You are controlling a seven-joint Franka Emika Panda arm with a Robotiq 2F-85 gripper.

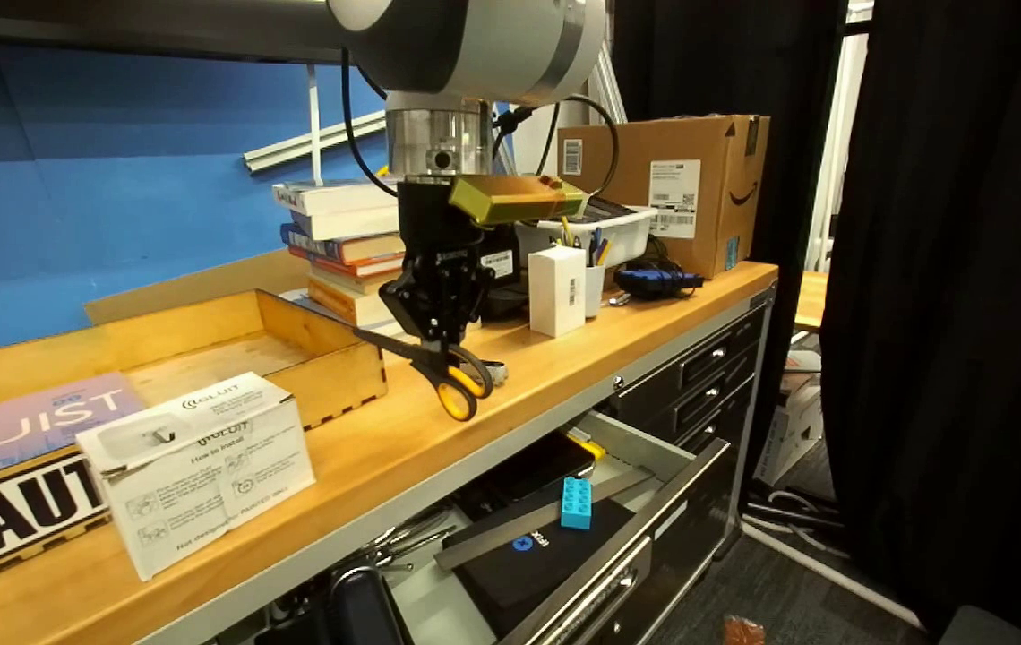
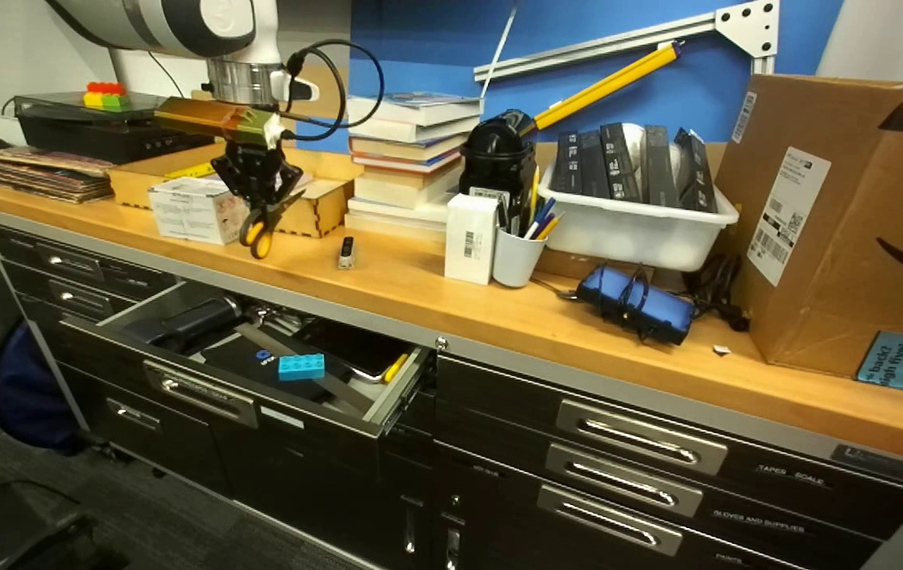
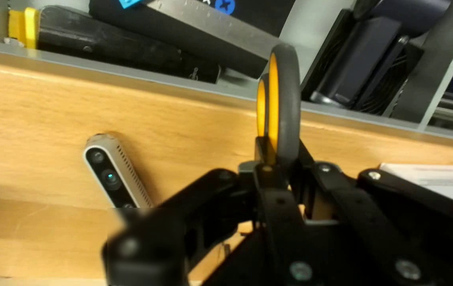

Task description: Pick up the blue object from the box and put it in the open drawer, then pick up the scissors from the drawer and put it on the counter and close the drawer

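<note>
My gripper (image 1: 444,343) is shut on the scissors (image 1: 459,394), near their handles. The yellow-orange loops hang down and the dark blades point sideways. The scissors are over the wooden counter (image 1: 385,448), near its front edge; the height of any gap is hard to tell. The wrist view shows the loops (image 3: 284,99) between the fingertips (image 3: 278,159). The blue object (image 1: 576,503), a teal toy brick, lies in the open drawer (image 2: 333,435), on a black item beside a metal ruler. The white box (image 1: 215,484) stands on the counter near the gripper.
A small camera (image 2: 346,252) lies on the counter near the gripper. A wooden tray (image 1: 322,376), stacked books (image 2: 412,158), a white carton (image 1: 557,291), a pen cup (image 2: 518,257), a white bin (image 2: 634,229) and a brown cardboard box (image 2: 832,222) also stand on it.
</note>
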